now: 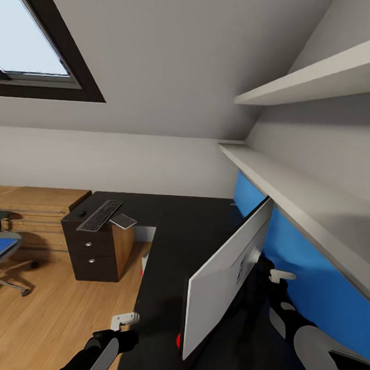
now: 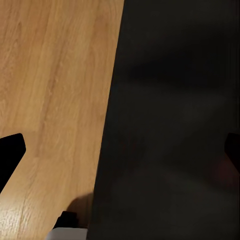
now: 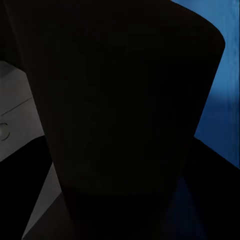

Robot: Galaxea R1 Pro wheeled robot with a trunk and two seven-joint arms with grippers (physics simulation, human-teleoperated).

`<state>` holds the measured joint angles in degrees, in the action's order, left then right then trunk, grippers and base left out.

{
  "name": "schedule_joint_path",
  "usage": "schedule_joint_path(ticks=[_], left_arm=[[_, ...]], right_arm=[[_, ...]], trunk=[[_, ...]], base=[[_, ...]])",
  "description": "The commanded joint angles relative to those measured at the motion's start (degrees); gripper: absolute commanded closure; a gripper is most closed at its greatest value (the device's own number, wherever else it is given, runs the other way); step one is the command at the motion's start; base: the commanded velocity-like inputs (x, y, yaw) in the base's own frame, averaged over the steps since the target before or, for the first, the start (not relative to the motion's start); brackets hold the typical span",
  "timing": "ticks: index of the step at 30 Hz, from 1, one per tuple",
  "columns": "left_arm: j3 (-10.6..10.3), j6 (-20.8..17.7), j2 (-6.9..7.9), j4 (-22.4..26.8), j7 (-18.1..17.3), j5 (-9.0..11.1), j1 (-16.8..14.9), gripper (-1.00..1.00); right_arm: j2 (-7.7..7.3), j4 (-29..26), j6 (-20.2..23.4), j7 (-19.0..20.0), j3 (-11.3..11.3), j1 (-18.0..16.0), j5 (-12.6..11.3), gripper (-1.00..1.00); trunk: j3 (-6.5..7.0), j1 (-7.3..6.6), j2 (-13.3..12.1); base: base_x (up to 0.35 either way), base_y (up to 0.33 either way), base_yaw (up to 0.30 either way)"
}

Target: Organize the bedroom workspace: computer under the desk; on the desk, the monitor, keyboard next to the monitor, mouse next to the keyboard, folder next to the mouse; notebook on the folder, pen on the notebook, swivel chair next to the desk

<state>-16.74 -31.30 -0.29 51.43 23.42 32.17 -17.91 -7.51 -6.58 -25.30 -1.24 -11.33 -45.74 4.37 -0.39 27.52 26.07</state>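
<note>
No writing, label, brand or number can be read anywhere here. The monitor (image 1: 226, 278) shows its white back with a small grey mark at the middle, too blurred to make out. The keyboard (image 1: 99, 215) has dark keys, but their legends are far too small to tell.

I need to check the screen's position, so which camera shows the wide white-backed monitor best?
The head view: the white-backed monitor stands whole on the glossy black desk. The right wrist view has a close, dark, hard-to-read shape; the left wrist view has desk edge and floor.
</note>
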Motion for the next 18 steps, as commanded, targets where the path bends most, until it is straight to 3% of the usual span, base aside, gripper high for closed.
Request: schedule_joint_path(ticks=[1,7,18], left_arm=[[-0.1,-0.1,0.03,0.1,0.6,0.6,0.0,-1.00],[-0.1,-0.1,0.03,0.1,0.5,0.6,0.0,-1.00],[-0.1,-0.1,0.03,0.1,0.5,0.6,0.0,-1.00]], right_arm=[[0.00,0.1,-0.2,-0.2,-0.6,-0.1,0.2,1.00],[0.04,0.1,-0.2,-0.2,-0.6,-0.1,0.2,1.00],[0.14,0.1,-0.2,-0.2,-0.5,-0.1,0.2,1.00]], trunk=[[-0.04,0.02,0.1],[-0.04,0.02,0.1],[-0.04,0.02,0.1]], base=[[0.000,0.000,-0.190],[0.000,0.000,-0.125],[0.012,-0.012,-0.011]])
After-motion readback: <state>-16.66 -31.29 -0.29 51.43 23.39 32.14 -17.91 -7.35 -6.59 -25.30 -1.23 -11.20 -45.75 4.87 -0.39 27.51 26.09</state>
